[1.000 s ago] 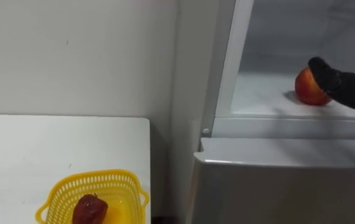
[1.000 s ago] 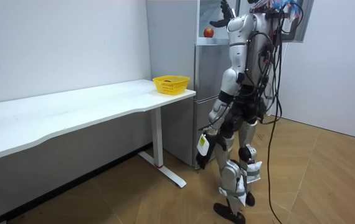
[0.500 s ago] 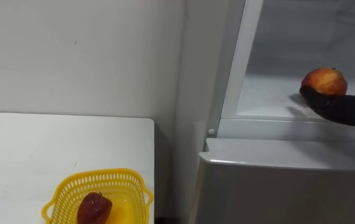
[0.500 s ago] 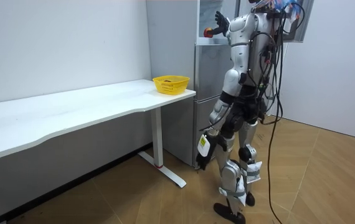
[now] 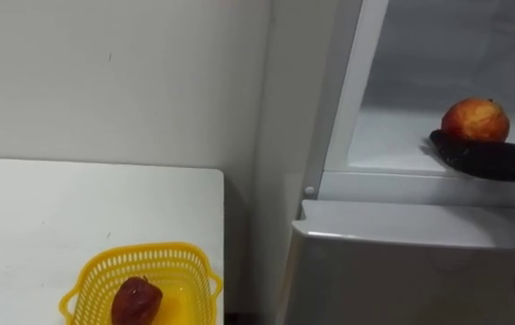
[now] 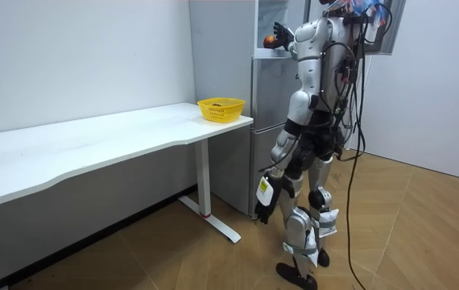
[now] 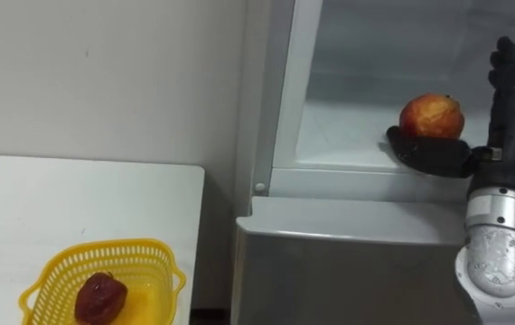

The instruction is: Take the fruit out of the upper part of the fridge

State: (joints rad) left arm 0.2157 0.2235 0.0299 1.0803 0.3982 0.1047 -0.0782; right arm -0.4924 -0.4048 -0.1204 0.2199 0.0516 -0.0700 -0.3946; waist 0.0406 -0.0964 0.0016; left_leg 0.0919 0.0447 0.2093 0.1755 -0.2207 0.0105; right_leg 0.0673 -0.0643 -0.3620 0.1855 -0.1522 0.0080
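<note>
A red-yellow apple (image 7: 431,116) sits in the open upper fridge compartment (image 5: 393,149), near its front edge. My right hand (image 7: 503,135) reaches in from the right. Its fingers (image 7: 508,77) stand straight up to the right of the apple and apart from it. The thumb (image 5: 474,158) stretches left under the apple's front. In the room view I stand upright facing the fridge (image 6: 271,137), right arm raised to the apple (image 6: 271,39). My left hand (image 6: 263,203) hangs low beside my thigh.
A yellow basket (image 5: 90,273) holding a dark red fruit (image 5: 136,301) stands on the white table (image 5: 59,208), close to its right edge. The shut lower fridge door (image 5: 402,271) lies below the compartment. A narrow gap separates table and fridge.
My right hand dropped from the apple's upper right side to below it, the thumb now under its front. The eye view shifted slightly.
</note>
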